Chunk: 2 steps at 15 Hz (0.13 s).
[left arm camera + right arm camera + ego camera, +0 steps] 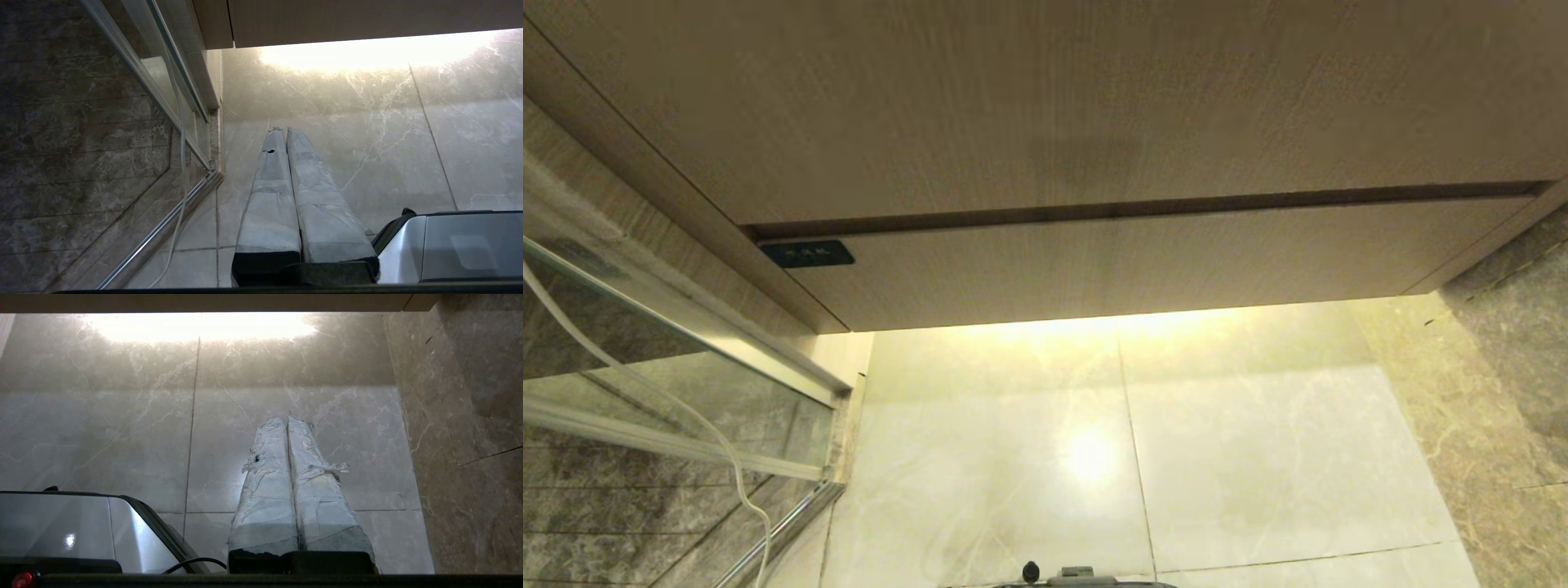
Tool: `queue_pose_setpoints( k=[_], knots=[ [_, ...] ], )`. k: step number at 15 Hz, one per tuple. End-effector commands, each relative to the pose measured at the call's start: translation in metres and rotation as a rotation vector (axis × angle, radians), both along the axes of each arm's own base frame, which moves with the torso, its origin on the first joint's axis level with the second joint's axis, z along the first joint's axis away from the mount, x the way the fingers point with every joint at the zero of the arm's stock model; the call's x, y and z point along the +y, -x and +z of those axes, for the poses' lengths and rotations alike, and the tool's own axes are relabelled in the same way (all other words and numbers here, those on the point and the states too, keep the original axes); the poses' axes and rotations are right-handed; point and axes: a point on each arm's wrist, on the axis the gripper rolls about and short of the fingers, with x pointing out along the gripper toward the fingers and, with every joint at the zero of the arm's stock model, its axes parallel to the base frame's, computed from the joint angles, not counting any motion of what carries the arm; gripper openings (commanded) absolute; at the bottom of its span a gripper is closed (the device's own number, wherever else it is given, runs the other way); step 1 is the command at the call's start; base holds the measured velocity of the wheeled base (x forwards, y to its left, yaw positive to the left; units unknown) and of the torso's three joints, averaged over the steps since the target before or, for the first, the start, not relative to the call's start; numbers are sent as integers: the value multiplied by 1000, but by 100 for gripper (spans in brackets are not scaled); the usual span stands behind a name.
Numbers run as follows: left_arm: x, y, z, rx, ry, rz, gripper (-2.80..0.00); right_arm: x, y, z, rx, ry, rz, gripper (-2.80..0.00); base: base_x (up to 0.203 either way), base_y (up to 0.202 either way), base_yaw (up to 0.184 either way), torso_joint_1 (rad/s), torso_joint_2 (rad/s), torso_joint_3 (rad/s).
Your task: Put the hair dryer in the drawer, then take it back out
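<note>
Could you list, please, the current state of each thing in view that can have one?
Drawer: closed, front flush under the cabinet.
Left gripper: shut, empty, hanging over the floor tiles.
Right gripper: shut, empty, hanging over the floor tiles.
Under-cabinet light: on, glowing on the floor.
Hair dryer: not in view.

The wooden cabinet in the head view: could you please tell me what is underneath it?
Under the cabinet there is brightly lit pale marble floor, with nothing on it. The closed drawer front hides its inside.
</note>
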Motion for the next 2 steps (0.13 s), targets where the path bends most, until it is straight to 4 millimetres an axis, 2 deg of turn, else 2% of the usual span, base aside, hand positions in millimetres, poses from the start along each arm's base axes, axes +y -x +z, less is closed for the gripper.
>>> queue_pose_setpoints(
  k=[1,2],
  knots=[
    [0,0,0,0,1,0,-280,0,0,0,1,0,0,-280,0,0,0,0,0,0],
    [0,0,0,2,1,1,-280,0,0,0,1,0,0,-280,0,0,0,0,0,0]
  ],
)
